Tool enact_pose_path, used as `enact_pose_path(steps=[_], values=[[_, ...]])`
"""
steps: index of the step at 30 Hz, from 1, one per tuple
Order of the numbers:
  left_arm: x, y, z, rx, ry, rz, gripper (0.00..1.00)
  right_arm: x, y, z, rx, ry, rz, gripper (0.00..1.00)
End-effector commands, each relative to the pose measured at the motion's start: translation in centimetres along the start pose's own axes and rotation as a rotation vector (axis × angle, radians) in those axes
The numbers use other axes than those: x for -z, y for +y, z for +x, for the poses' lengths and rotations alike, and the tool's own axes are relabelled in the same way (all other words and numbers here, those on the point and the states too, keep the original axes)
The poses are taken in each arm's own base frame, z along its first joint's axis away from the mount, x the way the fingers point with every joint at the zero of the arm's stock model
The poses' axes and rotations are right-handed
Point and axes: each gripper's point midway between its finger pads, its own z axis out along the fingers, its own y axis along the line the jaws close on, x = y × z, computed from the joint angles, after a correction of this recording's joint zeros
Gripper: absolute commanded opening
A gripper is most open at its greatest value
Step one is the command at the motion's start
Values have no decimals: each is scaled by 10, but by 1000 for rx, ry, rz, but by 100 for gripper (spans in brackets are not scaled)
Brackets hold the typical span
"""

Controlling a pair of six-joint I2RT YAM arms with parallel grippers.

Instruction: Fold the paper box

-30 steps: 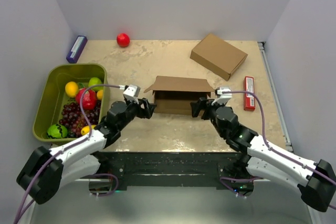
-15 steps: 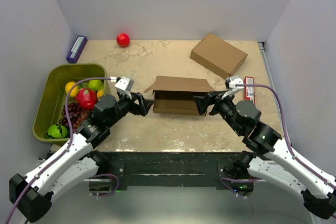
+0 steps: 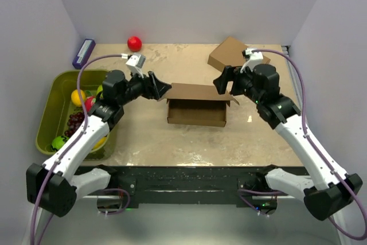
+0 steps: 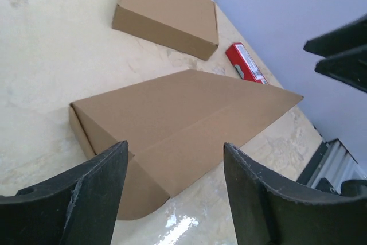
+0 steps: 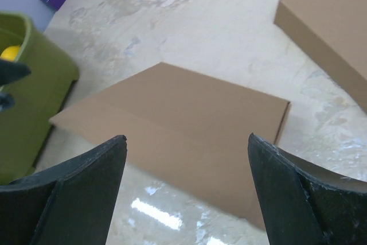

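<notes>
Brown box point(image 3: 196, 104) between left tool point(image 3: 163, 89) and right tool point(image 3: 219, 83), both spread wide and holding nothing.
The box (matte corrugated cardboard, shallow and rectangular, one crease across its flat lid panel) lies on the glossy marbled counter point(image 3: 143, 136), just below and ahead of both tools' black fingertips. There are two cardboard pieces in all: the second, a plain formed carton point(image 3: 226, 55), sits behind the right tool. One round red ball point(image 3: 134, 43) lies beyond the left tool.

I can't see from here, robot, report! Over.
Left gripper and right gripper open, empty. Brown corrugated cardboard box mid-table, lid slanted, not flat. Nothing on it.
</notes>
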Motion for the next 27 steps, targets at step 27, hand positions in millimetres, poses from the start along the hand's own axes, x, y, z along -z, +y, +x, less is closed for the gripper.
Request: enact_pose_path(steps=[27], values=[[-53, 20, 85, 138, 192, 140, 61, -44, -19, 91, -253, 302, -110, 80]])
